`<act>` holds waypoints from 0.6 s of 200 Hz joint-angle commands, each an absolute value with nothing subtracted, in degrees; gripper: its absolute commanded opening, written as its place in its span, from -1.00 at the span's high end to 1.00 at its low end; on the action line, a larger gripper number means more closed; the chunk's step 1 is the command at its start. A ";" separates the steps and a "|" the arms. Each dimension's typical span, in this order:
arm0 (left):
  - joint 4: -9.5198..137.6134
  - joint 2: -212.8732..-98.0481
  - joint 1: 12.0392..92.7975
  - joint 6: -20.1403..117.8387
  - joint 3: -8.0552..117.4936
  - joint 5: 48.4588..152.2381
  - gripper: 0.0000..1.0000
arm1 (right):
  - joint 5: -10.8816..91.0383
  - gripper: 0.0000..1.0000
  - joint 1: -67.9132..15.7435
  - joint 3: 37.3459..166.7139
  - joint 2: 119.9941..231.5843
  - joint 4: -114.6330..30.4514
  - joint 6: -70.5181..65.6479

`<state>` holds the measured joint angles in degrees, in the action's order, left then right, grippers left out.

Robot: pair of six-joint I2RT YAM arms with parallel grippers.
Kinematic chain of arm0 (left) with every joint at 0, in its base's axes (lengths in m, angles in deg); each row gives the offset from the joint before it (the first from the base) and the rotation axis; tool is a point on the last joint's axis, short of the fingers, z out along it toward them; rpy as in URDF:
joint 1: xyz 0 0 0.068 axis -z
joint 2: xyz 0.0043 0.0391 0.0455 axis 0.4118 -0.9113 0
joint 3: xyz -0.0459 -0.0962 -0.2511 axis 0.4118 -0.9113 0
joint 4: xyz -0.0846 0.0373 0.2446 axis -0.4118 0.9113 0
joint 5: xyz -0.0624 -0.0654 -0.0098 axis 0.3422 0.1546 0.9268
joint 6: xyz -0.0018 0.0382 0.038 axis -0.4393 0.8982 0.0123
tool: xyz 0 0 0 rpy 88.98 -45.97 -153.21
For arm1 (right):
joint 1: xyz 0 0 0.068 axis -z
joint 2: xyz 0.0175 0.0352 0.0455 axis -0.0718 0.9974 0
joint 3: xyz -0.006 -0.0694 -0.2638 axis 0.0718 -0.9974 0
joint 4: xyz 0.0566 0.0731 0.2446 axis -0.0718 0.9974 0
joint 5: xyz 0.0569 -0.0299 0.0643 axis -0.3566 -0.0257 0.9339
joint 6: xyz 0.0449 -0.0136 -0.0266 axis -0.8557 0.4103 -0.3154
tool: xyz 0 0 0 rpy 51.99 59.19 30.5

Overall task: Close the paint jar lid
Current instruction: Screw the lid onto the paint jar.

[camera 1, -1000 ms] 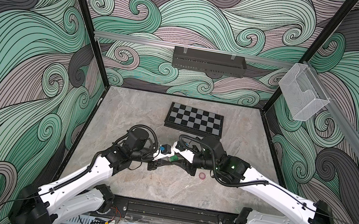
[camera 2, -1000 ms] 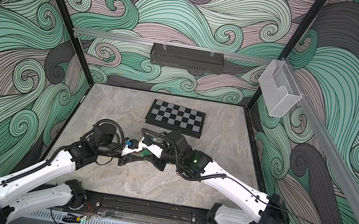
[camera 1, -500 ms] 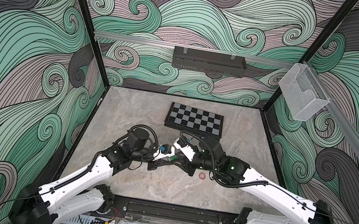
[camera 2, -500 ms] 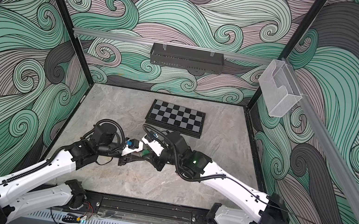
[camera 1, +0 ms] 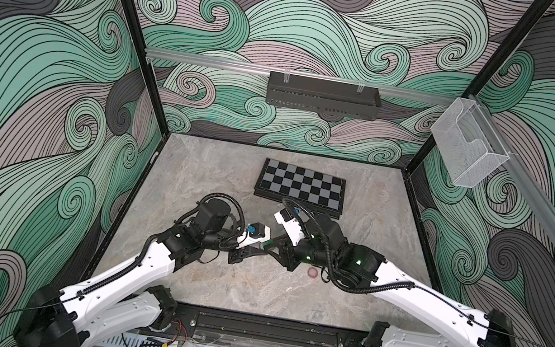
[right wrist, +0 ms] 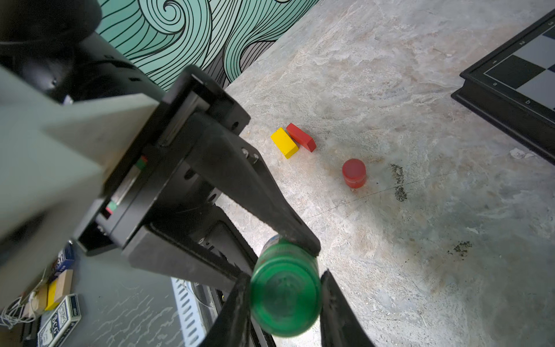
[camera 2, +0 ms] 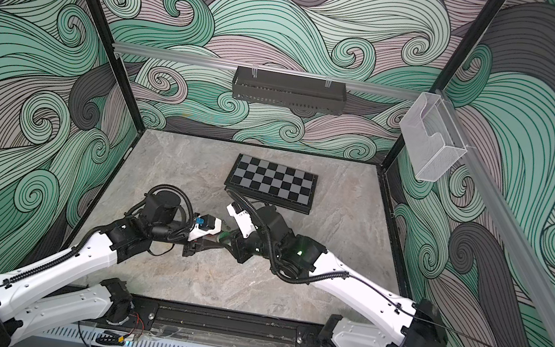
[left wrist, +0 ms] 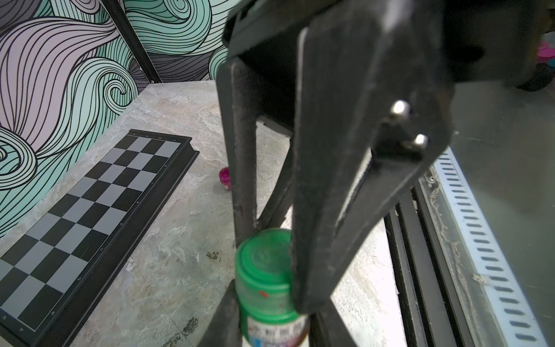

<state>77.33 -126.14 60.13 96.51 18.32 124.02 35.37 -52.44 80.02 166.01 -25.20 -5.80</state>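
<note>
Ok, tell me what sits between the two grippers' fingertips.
The green paint jar: the left gripper is shut on its body, the right gripper on its lid. Both wrist views show it.

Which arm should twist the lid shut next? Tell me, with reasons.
Right. The right gripper is shut on the green lid, end-on to it; the left gripper clamps the jar by its body, steadying it.
</note>
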 commanded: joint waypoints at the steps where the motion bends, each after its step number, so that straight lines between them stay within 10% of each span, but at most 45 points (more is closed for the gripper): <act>1: 74.37 -124.72 60.75 97.89 20.54 123.89 0.97 | 34.98 0.79 -53.00 82.13 167.25 -26.79 -10.87; 38: 74.38 -124.44 60.88 97.96 20.59 123.91 0.98 | 36.82 0.57 -52.99 82.73 166.84 -26.81 -6.73; 120: 75.49 -124.81 60.97 98.32 20.95 126.42 0.97 | 44.83 -0.67 -51.66 81.06 156.97 -18.34 24.59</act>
<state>76.33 -125.37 60.42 96.75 18.32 123.58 40.50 -52.44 81.09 161.25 -20.47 10.59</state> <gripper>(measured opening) 0.314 0.793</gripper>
